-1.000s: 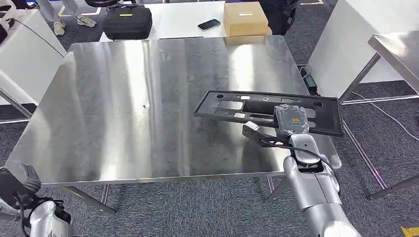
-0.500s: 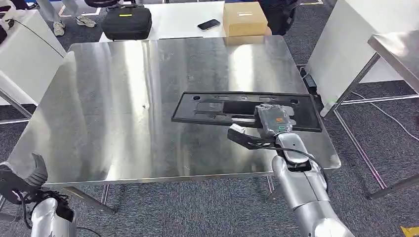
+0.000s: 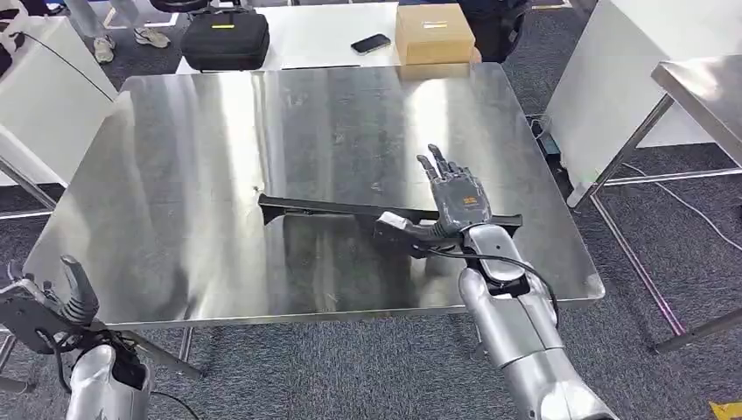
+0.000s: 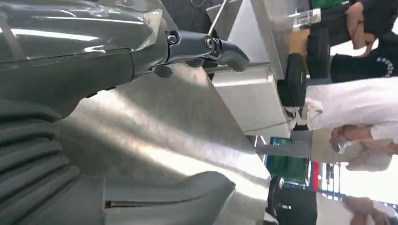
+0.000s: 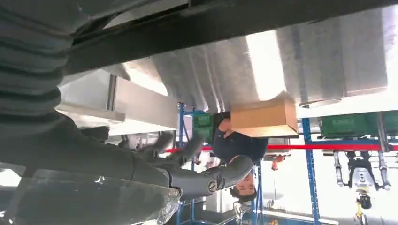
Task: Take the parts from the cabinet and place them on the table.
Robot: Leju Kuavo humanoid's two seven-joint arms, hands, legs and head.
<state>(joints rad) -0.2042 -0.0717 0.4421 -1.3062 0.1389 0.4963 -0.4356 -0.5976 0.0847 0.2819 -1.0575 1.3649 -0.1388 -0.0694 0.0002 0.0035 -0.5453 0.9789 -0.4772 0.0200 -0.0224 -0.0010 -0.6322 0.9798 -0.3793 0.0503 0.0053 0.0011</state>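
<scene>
The right hand is reaching over the steel table, fingers stretched straight, thumb pinching the long black part, which is lying edge-on near the table's front right. The left hand is held up at the table's near corner, fingers apart, holding nothing.

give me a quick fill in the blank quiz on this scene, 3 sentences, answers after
1. The long black part lies over the shiny ____ table.
2. The part is at the robot's ____ robot hand, whose fingers point away from the robot.
3. On the white table behind, a phone lies between a black case and a ____ box.

Missing words: steel; right; cardboard
</scene>
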